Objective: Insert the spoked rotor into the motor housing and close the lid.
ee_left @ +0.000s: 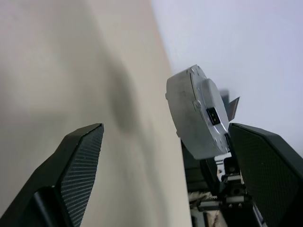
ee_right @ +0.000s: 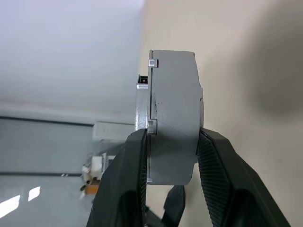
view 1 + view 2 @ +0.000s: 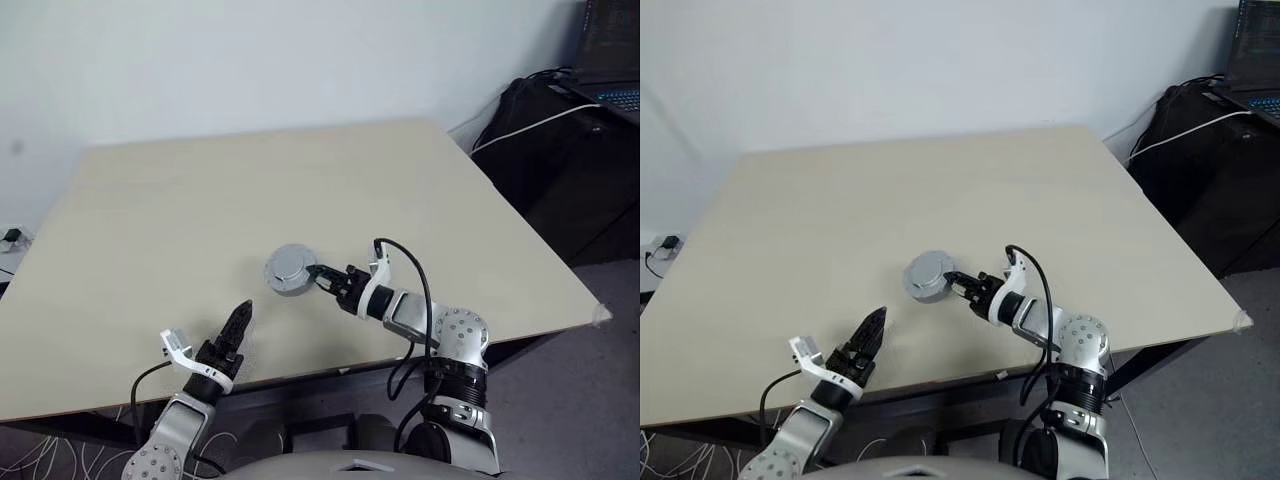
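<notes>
A closed silver-grey round unit, the lid sitting on the motor housing, is held just above the middle of the beige table. My right gripper is shut on it, one finger on each flat face. In the left wrist view the same unit shows a raised boss and a small dark socket. My left gripper stands open near the table's front edge, apart from the unit, with nothing between its fingers. The spoked rotor is hidden.
Off the table's right side sit a dark bag with a white cable and a laptop. A white wall runs behind the table. Floor sockets and cables lie at the far left.
</notes>
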Controlling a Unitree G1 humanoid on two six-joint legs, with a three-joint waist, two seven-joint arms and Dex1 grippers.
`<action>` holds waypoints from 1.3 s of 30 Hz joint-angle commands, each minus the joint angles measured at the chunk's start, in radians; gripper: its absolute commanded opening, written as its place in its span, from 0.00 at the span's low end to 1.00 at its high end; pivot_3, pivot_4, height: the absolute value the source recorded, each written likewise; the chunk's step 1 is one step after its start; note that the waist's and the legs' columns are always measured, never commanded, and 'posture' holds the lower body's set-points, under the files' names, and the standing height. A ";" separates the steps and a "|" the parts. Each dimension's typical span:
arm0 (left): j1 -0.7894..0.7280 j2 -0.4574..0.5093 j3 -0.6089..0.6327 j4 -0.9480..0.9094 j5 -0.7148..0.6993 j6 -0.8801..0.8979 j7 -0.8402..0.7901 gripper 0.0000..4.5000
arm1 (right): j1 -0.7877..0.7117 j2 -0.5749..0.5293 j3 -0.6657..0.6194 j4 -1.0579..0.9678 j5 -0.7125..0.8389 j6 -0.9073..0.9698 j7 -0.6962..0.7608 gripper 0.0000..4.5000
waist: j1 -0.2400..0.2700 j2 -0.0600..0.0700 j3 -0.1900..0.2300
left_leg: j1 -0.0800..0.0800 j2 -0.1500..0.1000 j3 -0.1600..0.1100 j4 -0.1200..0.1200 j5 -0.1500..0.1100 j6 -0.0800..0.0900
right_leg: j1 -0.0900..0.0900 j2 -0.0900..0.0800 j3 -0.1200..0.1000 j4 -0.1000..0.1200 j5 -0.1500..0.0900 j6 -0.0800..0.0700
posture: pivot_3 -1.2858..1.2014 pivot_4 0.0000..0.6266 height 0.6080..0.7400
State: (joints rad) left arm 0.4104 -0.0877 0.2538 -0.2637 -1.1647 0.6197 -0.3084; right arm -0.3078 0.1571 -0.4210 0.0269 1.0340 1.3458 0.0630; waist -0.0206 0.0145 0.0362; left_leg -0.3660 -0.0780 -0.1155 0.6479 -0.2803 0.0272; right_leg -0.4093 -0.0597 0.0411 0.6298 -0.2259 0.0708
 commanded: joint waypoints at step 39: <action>-0.044 -0.035 -0.138 0.024 -0.211 -0.056 -0.028 0.66 | 0.060 0.078 0.068 -0.024 0.134 0.198 0.042 0.27 | -0.002 0.000 -0.001 | 0.001 0.000 0.002 0.002 0.000 0.001 | 0.001 0.001 0.001 0.000 0.001 0.000 | 0.52 0.00 1.00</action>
State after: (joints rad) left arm 0.3805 -0.0737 0.1310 -0.2261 -1.3603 0.5605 -0.3316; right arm -0.3038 0.1501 -0.3953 0.0180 1.1240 1.5569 0.0731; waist -0.0222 0.0149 0.0353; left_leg -0.3653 -0.0779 -0.1133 0.6495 -0.2801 0.0279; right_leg -0.4082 -0.0585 0.0425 0.6298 -0.2245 0.0703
